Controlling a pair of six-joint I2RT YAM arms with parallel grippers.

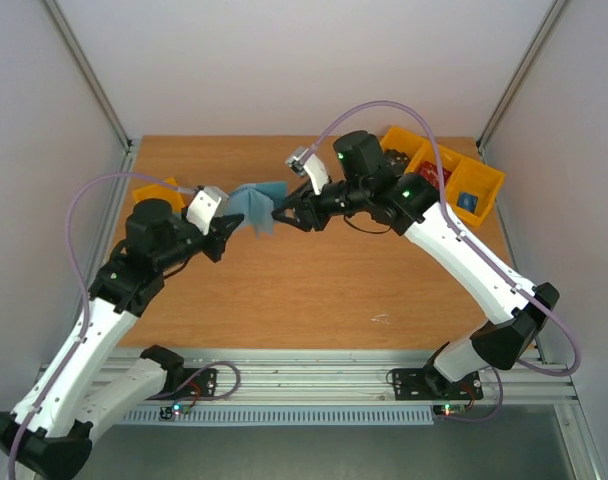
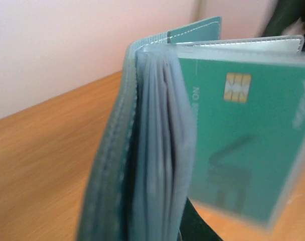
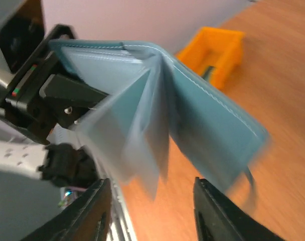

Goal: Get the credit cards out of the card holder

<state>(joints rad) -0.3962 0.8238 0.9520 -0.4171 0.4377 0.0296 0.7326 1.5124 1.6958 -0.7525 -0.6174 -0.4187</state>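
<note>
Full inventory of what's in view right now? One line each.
table: 1, brown wood, under everything
card holder: 1, teal-blue, held up off the table at centre, fanned open
card: 1 visible, teal-green with a gold chip, in a clear sleeve of the card holder; any others are hidden
large bin: 1, yellow, divided, far right corner
small bin: 1, yellow, far left
red and black items: count unclear, in the large bin
blue item: 1, in the large bin's nearest compartment
left gripper: 1, black, jaws shut on the card holder
right gripper: 1, black, jaws open beside the card holder
</note>
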